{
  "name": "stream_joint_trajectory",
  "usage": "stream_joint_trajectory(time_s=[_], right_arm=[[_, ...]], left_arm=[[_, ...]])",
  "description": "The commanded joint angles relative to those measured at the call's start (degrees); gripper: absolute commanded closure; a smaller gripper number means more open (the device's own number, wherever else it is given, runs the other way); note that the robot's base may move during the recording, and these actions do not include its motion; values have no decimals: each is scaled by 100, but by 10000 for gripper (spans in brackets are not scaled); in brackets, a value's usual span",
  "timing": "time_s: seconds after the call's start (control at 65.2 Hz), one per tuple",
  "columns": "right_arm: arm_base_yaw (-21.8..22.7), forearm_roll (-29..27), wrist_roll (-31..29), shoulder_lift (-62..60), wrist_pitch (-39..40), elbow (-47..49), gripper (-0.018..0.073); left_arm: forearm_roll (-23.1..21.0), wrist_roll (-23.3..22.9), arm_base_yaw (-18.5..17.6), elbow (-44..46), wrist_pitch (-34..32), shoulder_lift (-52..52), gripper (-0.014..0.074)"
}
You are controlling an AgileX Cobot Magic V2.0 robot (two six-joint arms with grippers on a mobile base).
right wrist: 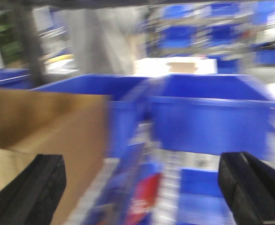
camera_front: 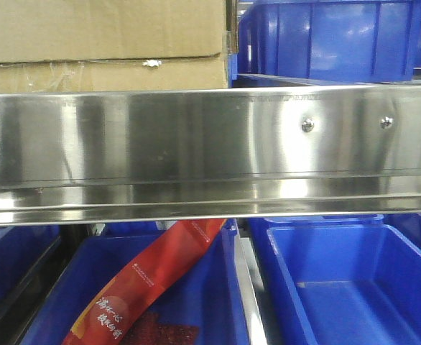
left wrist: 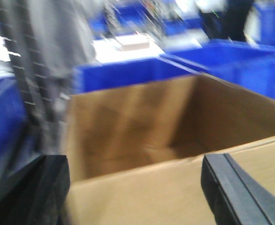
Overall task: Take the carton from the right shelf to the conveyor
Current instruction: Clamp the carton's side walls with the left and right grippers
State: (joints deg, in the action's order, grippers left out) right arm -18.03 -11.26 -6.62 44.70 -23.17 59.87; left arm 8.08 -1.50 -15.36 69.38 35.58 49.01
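**A:** Where is the carton?

**B:** The carton sits on the upper shelf, behind its mirror-bright steel rail with two round screw heads. It is plain brown corrugated board with wrinkled clear tape on the lower strip. A smooth blue bin stands just beside it.

**A:** And the claws?

**B:** The left gripper has its blocky black fingers wide apart at the carton's open top, holding nothing. The right gripper is spread and empty too, with the carton's wall to its left.
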Motion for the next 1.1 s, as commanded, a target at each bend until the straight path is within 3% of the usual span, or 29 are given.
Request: stream_joint_trajectory(time_s=[0.0, 0.092, 0.23, 0.337, 0.46, 0.583, 0.736, 1.089], right_arm=[[-497, -25, -38, 658, -349, 708, 2], [-816, -25, -38, 1428, -965, 1660, 2], [-882, 68, 398, 2445, -2077, 3110, 2], [-894, 643, 1098, 3261, -3142, 4336, 2], [-1097, 1180, 1382, 4068, -4019, 5523, 2], [-1370, 1384, 1538, 4628, -4250, 6236, 2], [-1462, 1398, 1638, 5203, -4286, 6624, 2], [-1439, 1450, 1719, 5926, -4175, 6638, 2]], left_arm=[[-16, 42, -165, 634, 482, 580, 125], [-86, -81, -165, 1361, 875, 1198, 125], [61, -493, -165, 2221, 1362, 1997, 125], [342, -803, -101, 2907, 1954, 2534, 125], [220, -813, 190, 3438, 2372, 3026, 125], [-46, -813, 511, 3587, 2413, 3302, 125], [-44, -813, 767, 3594, 2346, 3570, 125], [19, -813, 780, 3594, 2178, 4096, 125]])
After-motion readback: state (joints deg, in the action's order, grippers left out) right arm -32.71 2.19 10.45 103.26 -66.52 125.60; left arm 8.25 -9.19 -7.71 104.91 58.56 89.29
